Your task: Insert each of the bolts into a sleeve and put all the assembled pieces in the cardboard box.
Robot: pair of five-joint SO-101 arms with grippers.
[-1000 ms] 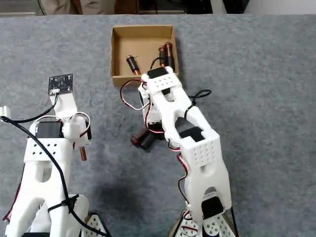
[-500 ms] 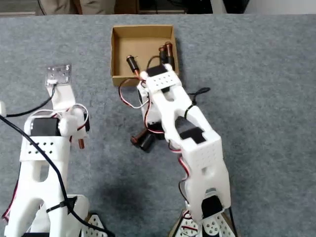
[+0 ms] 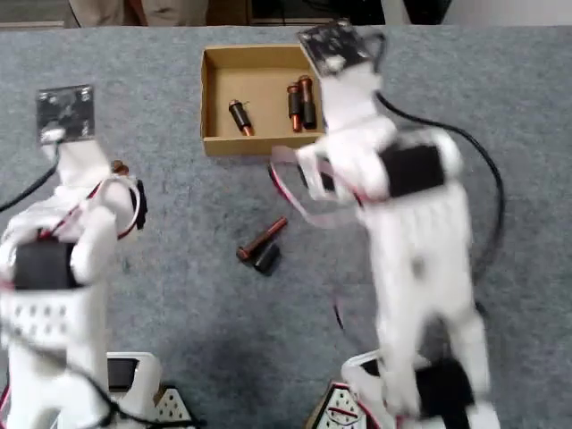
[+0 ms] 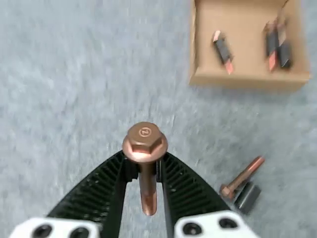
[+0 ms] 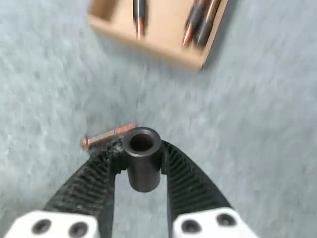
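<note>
Bolts: two; one bolt [image 4: 145, 148] clamped in the left gripper [image 4: 145, 162], one loose bolt [image 3: 263, 239] lying on the table [image 3: 500, 134].
Sleeves: two; one sleeve [image 5: 142, 159] clamped in the right gripper [image 5: 142, 166], one loose sleeve [image 3: 267, 258] just beside the loose bolt.
Cardboard box [image 3: 206, 89]: three assembled pieces [image 3: 239, 117] inside.
Surface: grey felt.

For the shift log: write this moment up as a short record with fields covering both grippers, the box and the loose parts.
left gripper: shut on a copper bolt, gripped by the shank just under its hex head
right gripper: shut on a black sleeve, open end facing the wrist camera
cardboard box: three assembled pieces, one apart and two side by side
table: a loose bolt and a loose sleeve lie close together outside the box
assembly: the held bolt is not yet in the held sleeve
</note>
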